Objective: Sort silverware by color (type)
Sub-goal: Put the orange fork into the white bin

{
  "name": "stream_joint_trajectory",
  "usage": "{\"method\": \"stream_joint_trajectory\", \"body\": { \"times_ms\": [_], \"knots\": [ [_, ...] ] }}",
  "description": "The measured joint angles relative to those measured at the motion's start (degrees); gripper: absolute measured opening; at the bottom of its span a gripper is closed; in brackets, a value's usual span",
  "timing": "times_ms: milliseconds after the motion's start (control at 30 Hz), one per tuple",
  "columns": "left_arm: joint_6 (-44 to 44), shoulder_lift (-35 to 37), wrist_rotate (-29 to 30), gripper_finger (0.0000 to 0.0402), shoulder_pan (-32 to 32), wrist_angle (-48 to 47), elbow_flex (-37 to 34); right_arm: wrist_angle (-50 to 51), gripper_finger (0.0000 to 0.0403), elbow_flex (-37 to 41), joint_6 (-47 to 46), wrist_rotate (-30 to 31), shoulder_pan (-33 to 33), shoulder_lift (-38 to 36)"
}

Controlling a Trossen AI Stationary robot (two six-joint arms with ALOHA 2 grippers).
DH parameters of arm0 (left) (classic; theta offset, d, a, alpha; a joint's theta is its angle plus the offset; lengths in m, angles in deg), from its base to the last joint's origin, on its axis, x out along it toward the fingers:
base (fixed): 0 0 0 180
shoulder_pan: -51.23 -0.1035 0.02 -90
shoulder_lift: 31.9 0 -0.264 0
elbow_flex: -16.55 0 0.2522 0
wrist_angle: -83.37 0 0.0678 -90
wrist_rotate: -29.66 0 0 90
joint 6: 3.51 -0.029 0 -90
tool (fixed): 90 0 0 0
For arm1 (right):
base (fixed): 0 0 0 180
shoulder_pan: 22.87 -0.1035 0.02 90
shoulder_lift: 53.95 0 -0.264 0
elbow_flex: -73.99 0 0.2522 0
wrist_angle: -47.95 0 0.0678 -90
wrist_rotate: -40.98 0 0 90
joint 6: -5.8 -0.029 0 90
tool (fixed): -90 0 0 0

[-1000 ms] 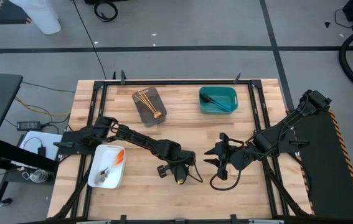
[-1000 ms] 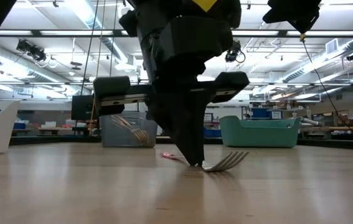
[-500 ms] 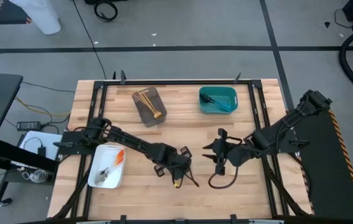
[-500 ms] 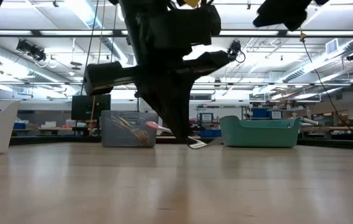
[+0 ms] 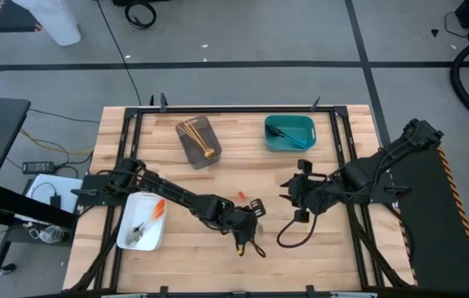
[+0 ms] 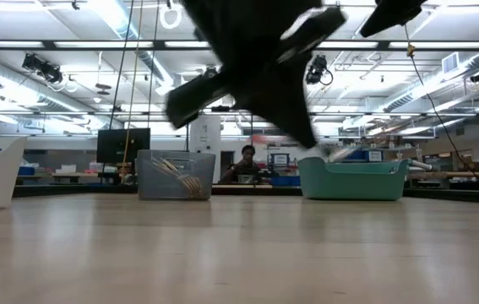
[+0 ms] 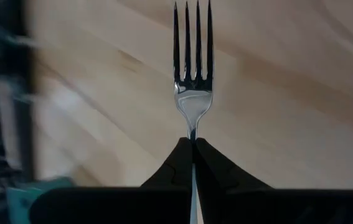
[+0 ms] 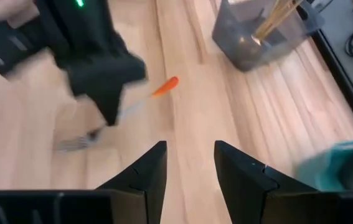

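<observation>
The left gripper (image 5: 248, 209), clamped on the orange-handled fork (image 8: 140, 99), now carries it off the table, mostly straight up.

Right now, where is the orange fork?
The orange-handled fork hangs above the table's middle, pinched in the left gripper, between the white tray and the right gripper.

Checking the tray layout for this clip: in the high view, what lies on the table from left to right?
White tray → grey tray → left hand, shut on an orange-handled fork → teal tray → right hand, open and empty.
</observation>
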Motion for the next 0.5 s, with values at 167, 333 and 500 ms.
{"method": "stream_joint_trajectory", "body": {
  "times_ms": [167,333,500],
  "knots": [
    [-5.30,0.42,-0.33,0.0009,-0.63,12.57,0.01,8.07,0.0144,-2.57,2.54,-0.35,0.44,0.04],
    [-8.54,0.53,-1.76,0.0009,-1.30,24.26,0.01,13.08,0.0144,-2.62,4.75,0.17,-0.87,0.10],
    [-5.33,0.53,-6.01,0.0009,-2.26,30.80,0.01,15.76,0.0134,-2.62,3.18,7.80,-4.04,0.10]
  ]
}}
